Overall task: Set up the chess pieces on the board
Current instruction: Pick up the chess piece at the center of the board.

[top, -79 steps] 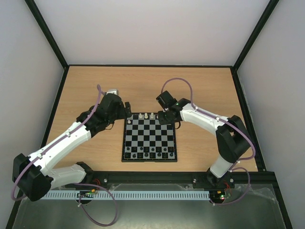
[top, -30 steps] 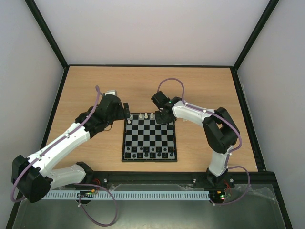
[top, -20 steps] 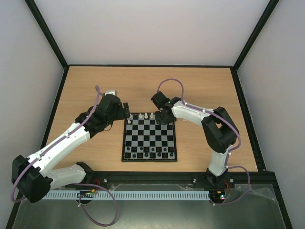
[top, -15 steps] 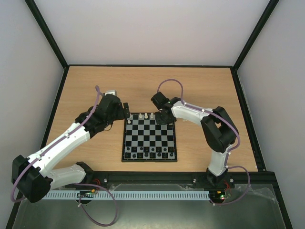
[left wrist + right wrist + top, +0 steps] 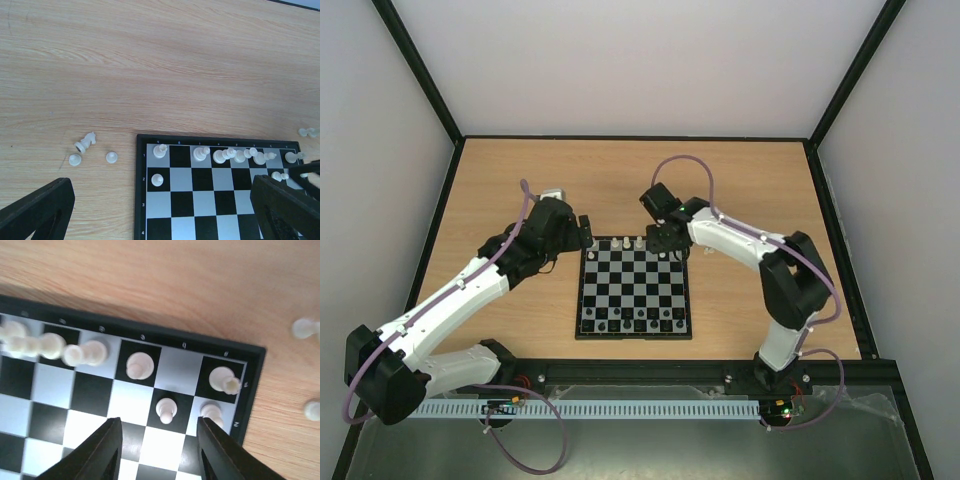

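Observation:
The board lies in the middle of the table. Whitish chess pieces line its far row, and one pawn stands on the second row at the left. My right gripper is open over the board's far right corner. A pawn stands free on a black square between its fingers, next to another pawn and a rook. My left gripper is wide open with nothing in it, just off the far left corner.
Loose whitish pieces lie on the wood left of the board: a toppled knight and two pawns. Two more lie off the right corner. Black pieces fill the near rows.
My right gripper has opened, and the pawn now stands free on its square. The right arm's elbow has swung right. The left arm has not moved.

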Robot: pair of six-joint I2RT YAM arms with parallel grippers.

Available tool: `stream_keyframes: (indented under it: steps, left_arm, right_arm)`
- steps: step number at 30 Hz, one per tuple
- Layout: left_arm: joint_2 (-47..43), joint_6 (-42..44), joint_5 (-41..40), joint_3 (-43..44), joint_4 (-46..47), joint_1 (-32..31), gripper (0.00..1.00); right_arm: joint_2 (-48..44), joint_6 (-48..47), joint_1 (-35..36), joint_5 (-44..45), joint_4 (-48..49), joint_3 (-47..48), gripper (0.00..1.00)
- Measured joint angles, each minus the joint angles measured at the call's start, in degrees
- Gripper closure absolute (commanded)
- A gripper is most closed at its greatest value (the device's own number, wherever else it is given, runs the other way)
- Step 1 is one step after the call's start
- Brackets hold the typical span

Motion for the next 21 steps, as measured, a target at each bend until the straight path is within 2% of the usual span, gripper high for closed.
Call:
stream_keyframes:
  steps: [4, 6, 9, 14, 18, 21]
  left_arm:
    - [0.0, 0.0, 0.0, 0.0, 0.0, 0.0, 0.01]
    - [0.0, 0.0, 0.0, 0.0, 0.0, 0.0, 0.0]
    - [0.0, 0.0, 0.1, 0.0, 0.1, 0.0, 0.01]
    - [0.0, 0.0, 0.5, 0.0, 0.2, 0.1, 0.0]
    - [0.1, 0.0, 0.7, 0.0, 0.3, 0.1, 0.01]
    - [0.2, 0.0, 1.0, 0.0, 0.4, 0.1, 0.0]
  right_arm:
    - [-5.3, -0.4, -1.9, 0.6, -0.3, 1.0, 0.47]
    - [-7.2, -0.6, -5.0, 0.5, -0.2, 1.0, 0.4]
    - [-8.0, -1.0, -11.5, 0.3, 0.6, 0.3, 0.4]
    - [-5.6, -1.5, -18.9, -0.8, 1.3, -1.2, 0.51]
    - [-1.2, -1.7, -20.3, -2.6, 2.6, -1.2, 0.6]
    - [2.0, -1.8, -20.9, -3.7, 3.0, -0.9, 0.63]
